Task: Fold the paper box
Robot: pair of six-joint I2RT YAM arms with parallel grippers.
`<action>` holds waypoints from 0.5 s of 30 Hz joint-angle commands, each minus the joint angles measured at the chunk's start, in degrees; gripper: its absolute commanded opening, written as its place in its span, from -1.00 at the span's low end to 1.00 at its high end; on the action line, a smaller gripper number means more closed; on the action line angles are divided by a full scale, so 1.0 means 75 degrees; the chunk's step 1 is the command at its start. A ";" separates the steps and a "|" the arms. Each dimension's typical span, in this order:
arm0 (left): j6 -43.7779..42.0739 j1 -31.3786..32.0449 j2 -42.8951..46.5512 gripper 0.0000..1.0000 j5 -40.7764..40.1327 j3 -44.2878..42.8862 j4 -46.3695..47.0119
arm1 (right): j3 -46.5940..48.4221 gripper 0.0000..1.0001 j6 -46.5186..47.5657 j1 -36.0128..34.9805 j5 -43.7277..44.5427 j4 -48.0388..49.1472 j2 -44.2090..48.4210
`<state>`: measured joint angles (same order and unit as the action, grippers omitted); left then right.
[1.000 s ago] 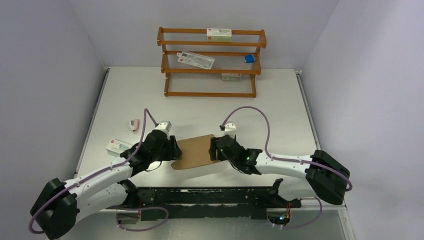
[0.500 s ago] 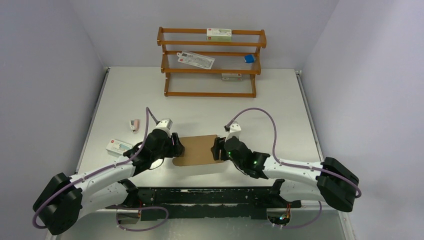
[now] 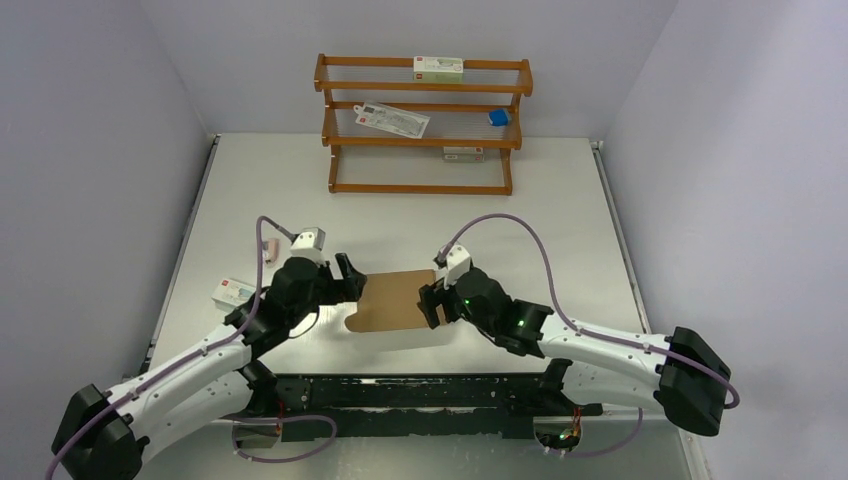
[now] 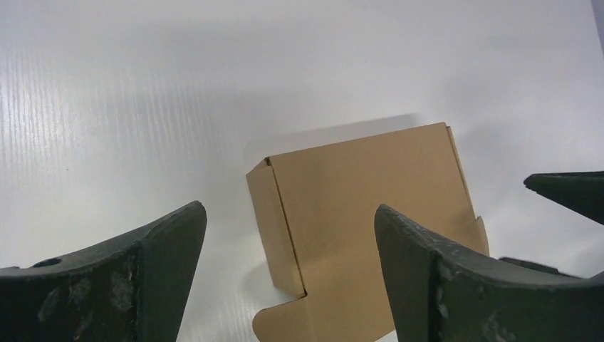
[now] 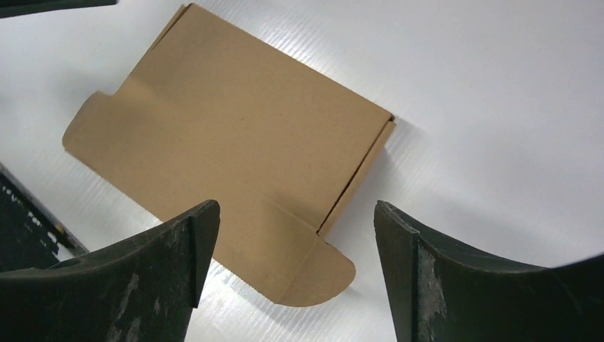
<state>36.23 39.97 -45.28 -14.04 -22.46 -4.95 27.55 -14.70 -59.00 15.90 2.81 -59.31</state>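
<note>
The paper box (image 3: 393,302) is plain brown cardboard, lying flat on the white table with its lid down and a rounded flap sticking out toward the near edge. My left gripper (image 3: 352,282) stands open just off its left end, holding nothing. My right gripper (image 3: 430,303) stands open at its right end, also holding nothing. In the left wrist view the paper box (image 4: 370,185) lies beyond the spread left gripper (image 4: 290,208). In the right wrist view the paper box (image 5: 235,128) and its rounded tab lie under the wide right gripper (image 5: 296,205).
A wooden rack (image 3: 424,125) with white cartons and a small blue thing stands at the back. A white carton (image 3: 232,291) and a small pink item (image 3: 269,248) lie at the left. A black rail (image 3: 420,390) runs along the near edge.
The left gripper has opened wide and risen. The right gripper has opened wider and risen. The box now lies free between them.
</note>
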 commanded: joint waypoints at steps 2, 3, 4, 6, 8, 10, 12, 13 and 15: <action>0.0054 -0.0369 -0.0481 0.85 0.0384 -0.0137 0.0116 | 0.0383 0.71 0.1242 -0.0224 -0.0769 -0.0168 -0.0301; 0.0022 -0.0447 -0.0678 0.85 0.0522 -0.0160 0.0202 | 0.0422 0.73 0.1410 -0.0319 -0.0787 -0.0173 -0.0385; -0.0005 -0.0534 -0.0972 0.84 0.0628 -0.0215 0.0291 | 0.0496 0.74 0.1562 -0.0432 -0.0751 -0.0200 -0.0462; -0.0067 -0.0699 -0.1383 0.82 0.0836 -0.0333 0.0409 | 0.0630 0.76 0.1715 -0.0619 -0.0373 -0.0292 -0.0588; -0.0142 -0.0804 -0.1772 0.79 0.1159 -0.0463 0.0537 | 0.0788 0.79 0.1613 -0.0630 -0.0050 -0.0349 -0.0690; -0.0219 -0.0828 -0.2094 0.73 0.1342 -0.0588 0.0598 | 0.0997 0.81 0.1566 -0.0637 0.0024 -0.0624 -0.0781; -0.0276 -0.0839 -0.2334 0.69 0.1409 -0.0667 0.0601 | 0.1320 0.83 0.1754 -0.0633 -0.0154 -0.0762 -0.0918; -0.0287 -0.0840 -0.2395 0.68 0.1426 -0.0708 0.0596 | 0.1479 0.83 0.1844 -0.0629 -0.0256 -0.0865 -0.1022; -0.0296 -0.0853 -0.2387 0.67 0.1404 -0.0754 0.0600 | 0.1869 0.88 0.2345 -0.0617 -0.0597 -0.1101 -0.1332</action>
<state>35.24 34.00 -62.98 -6.07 -25.61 -3.31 36.25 -2.72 -63.55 13.82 -2.39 -66.61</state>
